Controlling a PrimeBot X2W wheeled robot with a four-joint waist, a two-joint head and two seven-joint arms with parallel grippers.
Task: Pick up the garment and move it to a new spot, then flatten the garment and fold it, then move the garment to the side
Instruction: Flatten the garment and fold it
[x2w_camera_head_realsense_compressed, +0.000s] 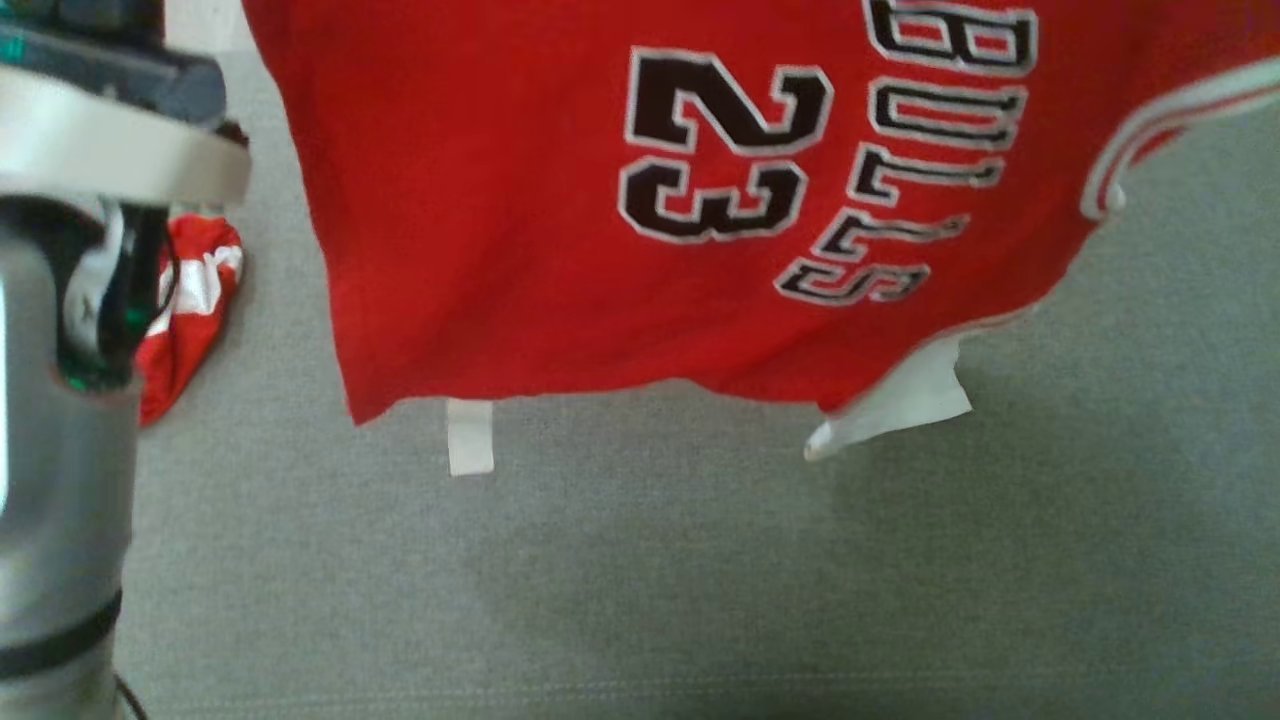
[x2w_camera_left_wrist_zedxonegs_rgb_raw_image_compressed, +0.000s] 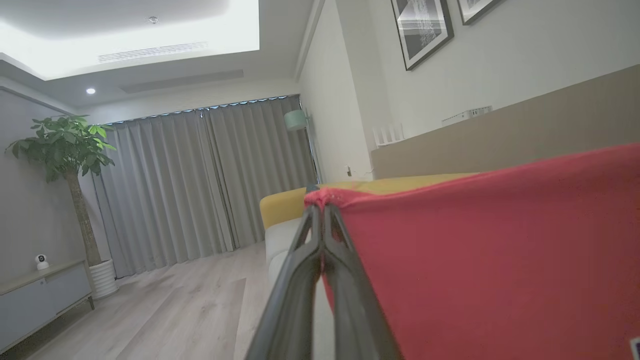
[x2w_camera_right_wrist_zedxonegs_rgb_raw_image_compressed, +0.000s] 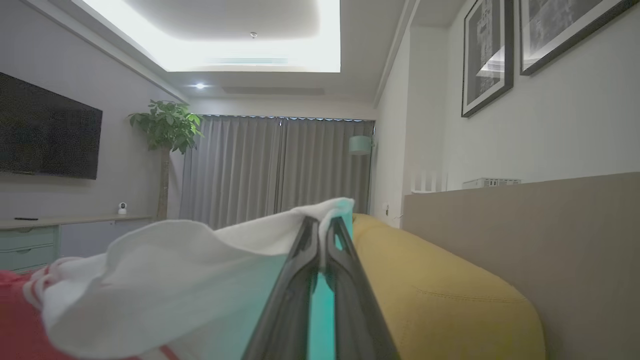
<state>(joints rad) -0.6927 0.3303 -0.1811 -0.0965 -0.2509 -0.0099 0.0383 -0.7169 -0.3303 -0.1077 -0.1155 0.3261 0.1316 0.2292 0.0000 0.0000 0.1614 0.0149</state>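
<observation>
Grey upholstered surface (x2w_camera_head_realsense_compressed: 640, 580) beneath the red Bulls jersey (x2w_camera_head_realsense_compressed: 480, 220), which hangs spread between the left gripper (x2w_camera_left_wrist_zedxonegs_rgb_raw_image_compressed: 322, 212) and the right gripper (x2w_camera_right_wrist_zedxonegs_rgb_raw_image_compressed: 320, 227), each clamped shut on its edge; light, limp, probably slippery cloth, best pinched at corners.

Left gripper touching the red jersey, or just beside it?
Touching. Left wrist view: the left gripper is shut on a bunched corner of the red jersey, fabric gathered right at its fingertips.
</observation>
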